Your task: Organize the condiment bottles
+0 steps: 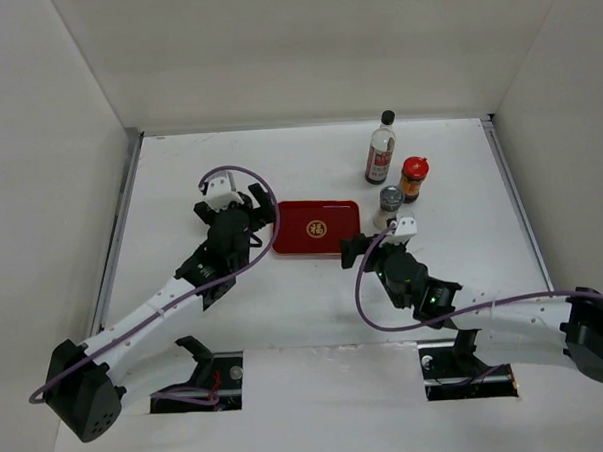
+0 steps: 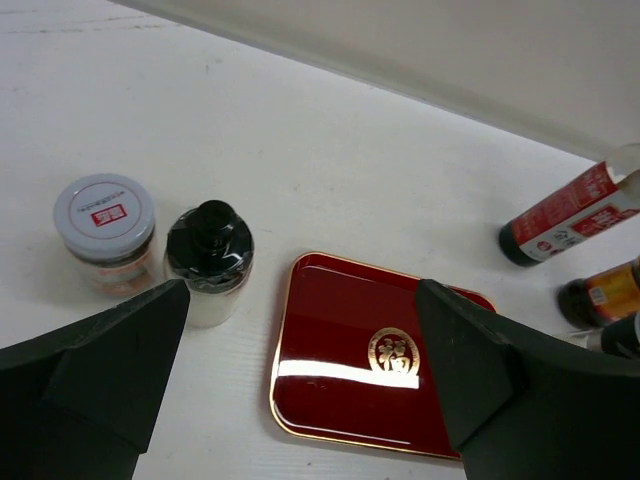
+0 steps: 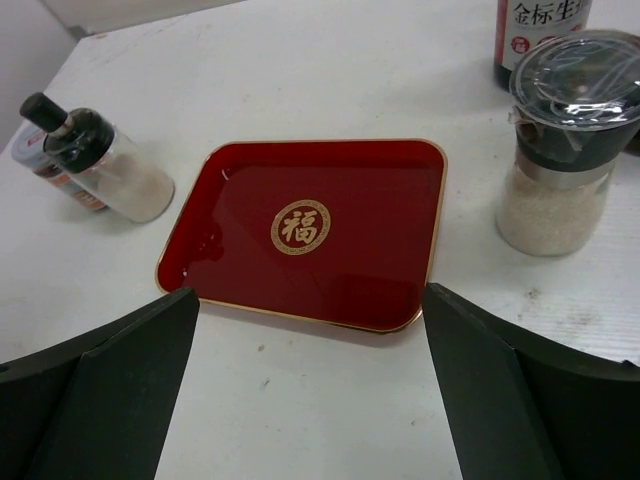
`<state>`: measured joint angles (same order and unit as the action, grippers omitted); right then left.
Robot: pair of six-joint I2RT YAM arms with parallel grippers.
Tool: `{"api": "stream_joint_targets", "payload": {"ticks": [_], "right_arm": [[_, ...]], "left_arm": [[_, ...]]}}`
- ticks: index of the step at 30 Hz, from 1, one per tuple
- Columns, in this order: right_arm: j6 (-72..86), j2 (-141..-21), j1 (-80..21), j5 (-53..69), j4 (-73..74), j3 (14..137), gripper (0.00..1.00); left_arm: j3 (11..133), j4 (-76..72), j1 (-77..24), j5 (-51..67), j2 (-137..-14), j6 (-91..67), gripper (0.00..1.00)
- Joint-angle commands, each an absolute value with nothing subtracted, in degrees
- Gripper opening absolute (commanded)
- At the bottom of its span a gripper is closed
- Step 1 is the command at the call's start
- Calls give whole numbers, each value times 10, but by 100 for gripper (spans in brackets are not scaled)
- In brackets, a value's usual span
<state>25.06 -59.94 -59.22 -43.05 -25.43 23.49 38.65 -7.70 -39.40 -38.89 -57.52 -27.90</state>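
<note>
1. The left claw (image 2: 300,330) is spread wide and pinches nothing. It hangs just off the left edge of the red tray (image 2: 345,310).
2. The right claw (image 3: 310,330) is likewise spread and empty, by the tray's near-right corner.
3. Nearest the left claw stands the short black-capped bottle (image 2: 208,255), upright on the tabletop (image 2: 300,140) just beside the tray's left rim. The white-lidded jar (image 2: 105,225) is close on its far side.
4. The likely step is for the left claw to take that short bottle first. It should shift sideways until the bottle sits between the fingers. It should then drop low enough to grip the glass body, not the narrow cap.
5. The outer finger must pass between bottle and jar. That gap looks slim, so a straight, slow descent should keep it from knocking the jar.
6. On the right, the grey-capped shaker (image 3: 568,170) stands just off the tray's edge. The tall black-capped bottle (image 2: 570,215) and the red-capped jar (image 1: 413,178) stand behind it, close together.
7. No bottle is on the tray yet, so the organizing looks barely begun.
8. Both claws crowd the tray. Moving one arm at a time should avoid a clash above it.
</note>
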Motion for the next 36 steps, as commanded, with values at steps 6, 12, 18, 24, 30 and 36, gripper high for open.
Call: {"api": "stream_joint_targets", "payload": {"ticks": [6, 12, 18, 24, 30, 36], "right_arm": [[241, -599, -605, -393, -352, 204, 100], [255, -583, -600, -353, -360, 190, 55], [264, -586, -590, -345, -344, 192, 40], [266, -600, -584, -330, -350, 195, 87], [265, -618, -583, -308, -360, 198, 91], [266, -618, -582, -305, -364, 195, 92]], "left_arm": [[367, -39, -376, -403, -530, -248, 100], [355, -44, -359, -401, -519, -217, 100], [346, -38, -352, -381, -536, -200, 66], [354, -45, -333, -360, -605, -200, 83], [380, -103, -284, -302, -689, -182, 85], [404, -144, -274, -296, -749, -174, 84]]}}
